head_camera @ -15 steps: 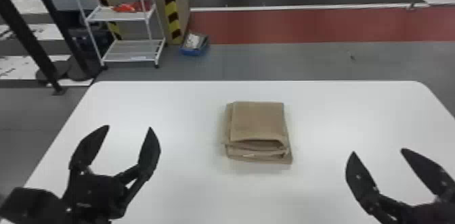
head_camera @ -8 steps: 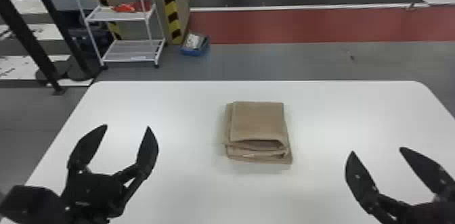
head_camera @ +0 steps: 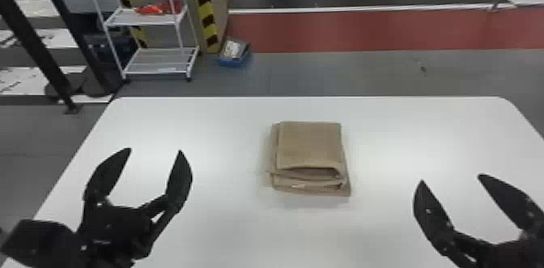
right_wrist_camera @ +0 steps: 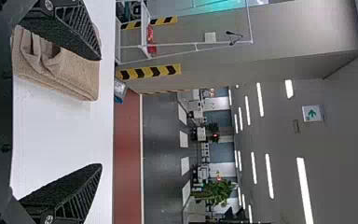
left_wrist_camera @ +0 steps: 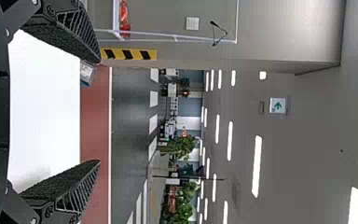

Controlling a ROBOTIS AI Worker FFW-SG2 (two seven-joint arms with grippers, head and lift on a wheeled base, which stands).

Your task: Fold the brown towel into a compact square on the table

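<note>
Well, we see the brown towel [head_camera: 309, 145] lying on the white table [head_camera: 226, 226], around the middle from side to side and toward the far half. It is folded into a thick, nearly square bundle. Its top layer looks fairly flat, while on the side nearest us the folds are stacked and loop around, with a dark gap under the top one and a small pale patch below. We notice lower layers peeking out along the left side and at the near right corner, so the edges don't quite line up.

We have the left claw [head_camera: 155, 150] above the left part of the table, its two black fingers spread wide apart with nothing between them. The right claw [head_camera: 450, 178] is over the right part, also wide apart and empty. Both are well apart from the towel, which sits between them and a bit farther off.

From the left wrist, we see the left claw [left_wrist_camera: 99, 111] with its tips apart. From the right wrist, we see the right claw [right_wrist_camera: 100, 112] apart too, one finger covering part of our view of the towel.

Past the table we can make out a white rack [head_camera: 160, 60] with something red [head_camera: 158, 8] on its upper shelf, and a blue bin [head_camera: 234, 61] on the floor beside it.
</note>
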